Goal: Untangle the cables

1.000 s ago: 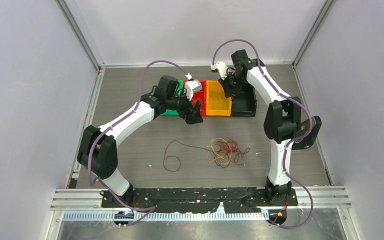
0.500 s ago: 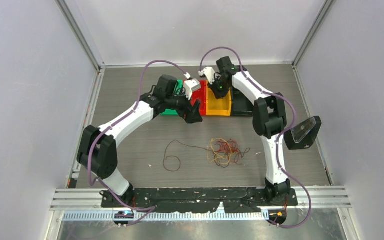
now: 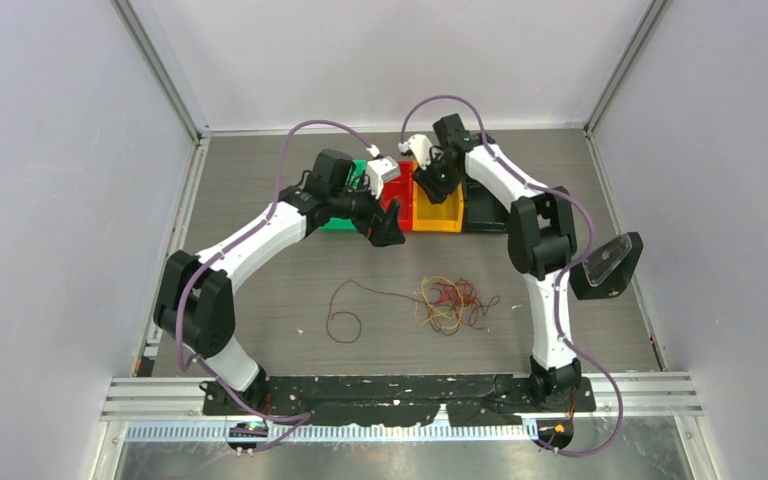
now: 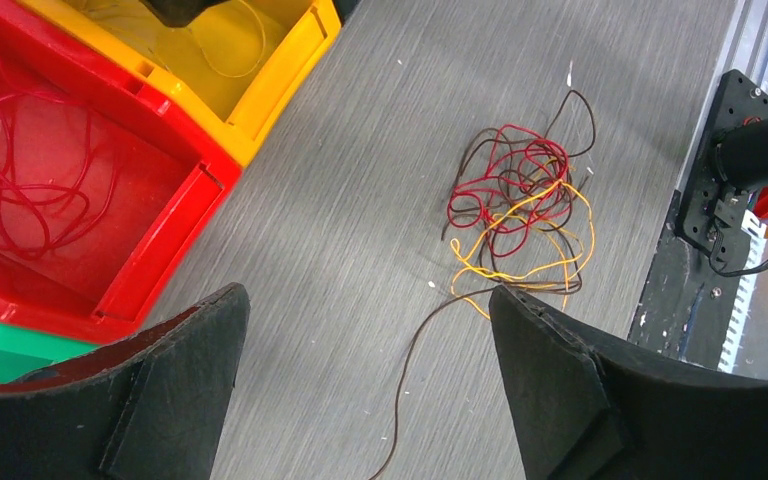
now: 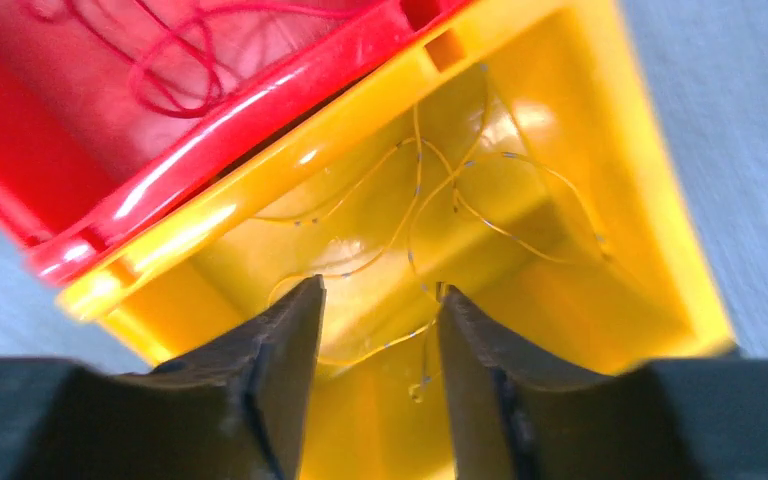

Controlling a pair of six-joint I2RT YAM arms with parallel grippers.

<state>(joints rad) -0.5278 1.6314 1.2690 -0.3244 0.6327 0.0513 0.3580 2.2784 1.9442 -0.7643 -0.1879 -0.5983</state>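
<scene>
Just now I parted the right gripper (image 5: 380,340) over the yellow plastic bin (image 5: 650,200), releasing a thin yellow wire (image 5: 520,230); my left gripper (image 4: 360,330) gaped empty near the tangled cables (image 4: 520,210).

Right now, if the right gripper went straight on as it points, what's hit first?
The right gripper points down into the yellow bin. Probably first: the yellow cables lying inside, then the bin's floor; depth is unclear.

Grey wood-grain laminate table (image 3: 240,170), white-flecked. Centre: loose tangle of hair-thin red, yellow-orange and dark brown cables (image 4: 515,205), with one dark brown strand (image 3: 329,318) looping left. Far side, in a row: green plastic bin (image 4: 0,335), red plastic bin (image 4: 160,250), yellow plastic bin (image 3: 435,222), black tray (image 3: 488,212).
</scene>
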